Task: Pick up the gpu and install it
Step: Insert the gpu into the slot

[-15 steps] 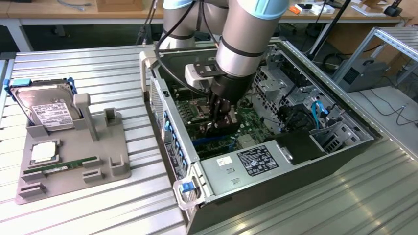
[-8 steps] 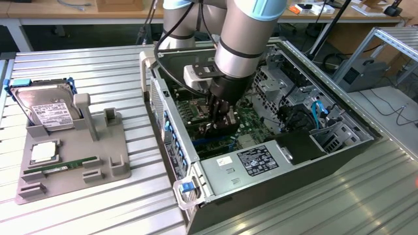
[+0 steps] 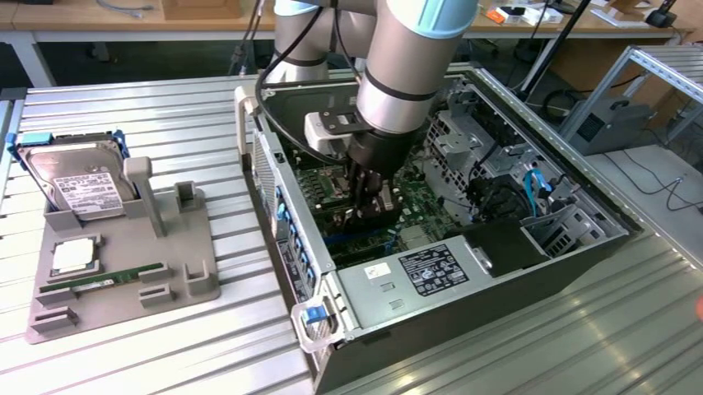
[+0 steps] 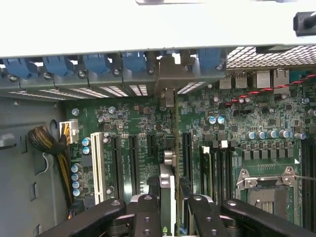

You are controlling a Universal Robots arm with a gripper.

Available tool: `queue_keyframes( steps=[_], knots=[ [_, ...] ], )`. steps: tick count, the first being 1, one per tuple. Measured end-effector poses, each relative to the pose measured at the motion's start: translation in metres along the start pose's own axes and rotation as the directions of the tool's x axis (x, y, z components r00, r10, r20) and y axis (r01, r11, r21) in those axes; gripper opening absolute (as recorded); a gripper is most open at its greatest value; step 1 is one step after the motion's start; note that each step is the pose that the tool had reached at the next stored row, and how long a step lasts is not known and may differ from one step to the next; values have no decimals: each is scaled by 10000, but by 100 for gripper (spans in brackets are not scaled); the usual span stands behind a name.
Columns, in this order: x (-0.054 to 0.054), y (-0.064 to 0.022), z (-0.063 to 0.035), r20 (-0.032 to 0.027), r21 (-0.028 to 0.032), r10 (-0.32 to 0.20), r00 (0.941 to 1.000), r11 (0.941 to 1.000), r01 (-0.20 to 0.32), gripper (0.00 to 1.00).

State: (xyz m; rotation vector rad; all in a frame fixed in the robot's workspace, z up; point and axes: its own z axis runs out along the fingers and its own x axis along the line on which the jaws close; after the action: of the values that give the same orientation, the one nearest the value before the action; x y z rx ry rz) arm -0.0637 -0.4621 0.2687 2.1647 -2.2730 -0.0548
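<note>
- exterior view: arm reaches down into the open computer case (image 3: 439, 247) on the table (image 3: 132, 362); gripper (image 3: 366, 216) is low over the motherboard (image 3: 412, 197).
- wrist view: fingers (image 4: 148, 212) clenched on the gpu (image 4: 170, 163), held edge-on, upright, its metal bracket (image 4: 167, 96) up against the rear slot panel (image 4: 98, 66).
- card edge sits right along a long slot (image 4: 186, 158); can't tell if it's seated.
- judgement: keep card square to the slot, bracket lined with the rear opening, press straight down, no tilt.
- hard drive (image 3: 82, 185) and memory stick (image 3: 104, 280) sit in the grey holder (image 3: 165, 288), well apart.
</note>
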Motion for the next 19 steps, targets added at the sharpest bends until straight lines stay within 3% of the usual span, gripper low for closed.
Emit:
queue_keyframes(
  steps=[19],
  knots=[
    [1,6,6,0,14,-1,10000,10000,1,27]
  ],
)
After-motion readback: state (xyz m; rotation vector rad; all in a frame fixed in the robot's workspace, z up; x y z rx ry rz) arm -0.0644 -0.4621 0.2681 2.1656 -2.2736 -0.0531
